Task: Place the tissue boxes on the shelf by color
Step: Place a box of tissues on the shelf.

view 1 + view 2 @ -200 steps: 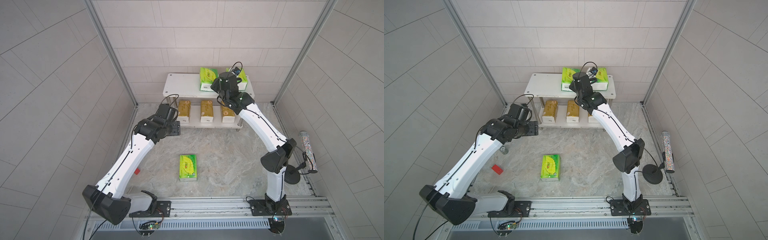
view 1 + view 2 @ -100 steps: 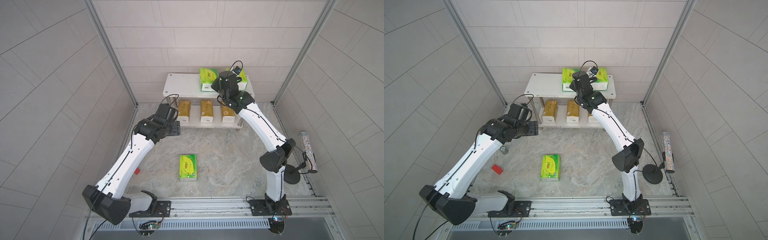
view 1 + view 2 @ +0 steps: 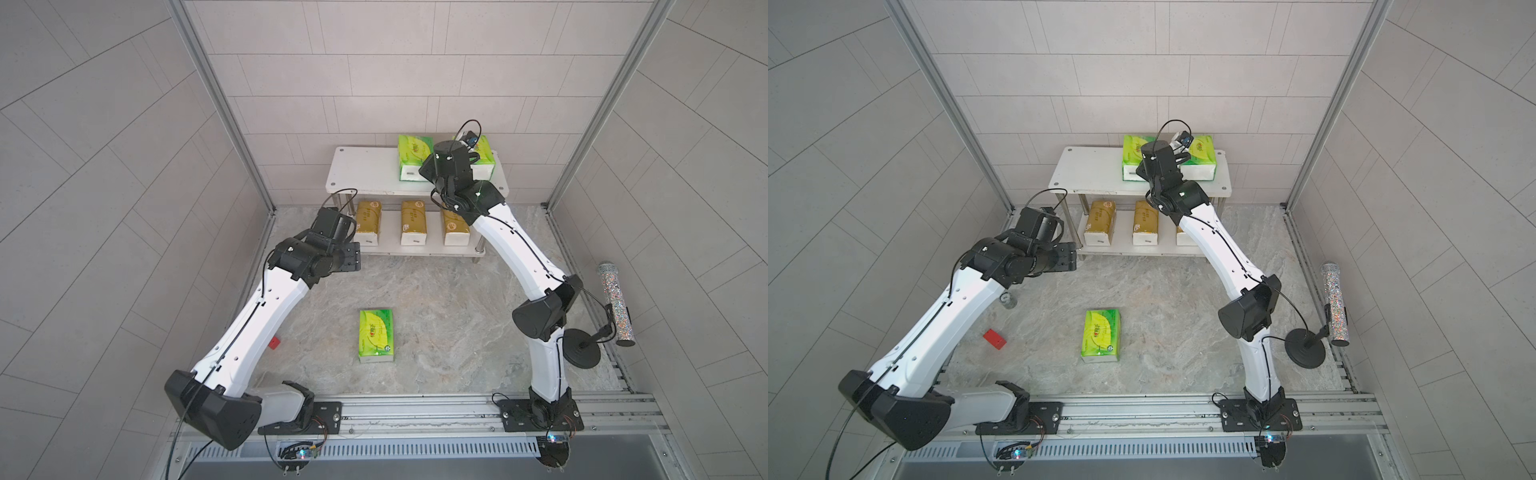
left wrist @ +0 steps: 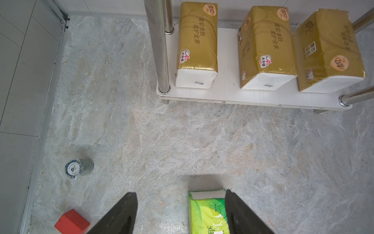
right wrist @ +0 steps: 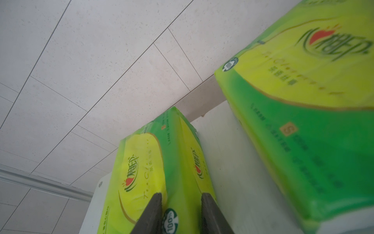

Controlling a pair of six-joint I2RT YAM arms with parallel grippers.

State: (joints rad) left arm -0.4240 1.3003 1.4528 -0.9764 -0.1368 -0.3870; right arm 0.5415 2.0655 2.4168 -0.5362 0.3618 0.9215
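Bright, even light fills both top views, leaving only faint shadows on the marble counter (image 3: pixel 436 316). Wall lines bow near the edges. In the right wrist view the closest green tissue pack (image 5: pixel 303 121) is blurred.

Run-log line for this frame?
right pincer: shut on green tissue pack, upper tier | left pincer: open, empty | upper tier: another green pack | lower tier: three gold packs | tabletop: last green pack

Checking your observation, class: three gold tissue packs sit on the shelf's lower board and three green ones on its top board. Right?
No: only two green tissue packs sit on the top board; the third green pack lies on the floor, in both top views.
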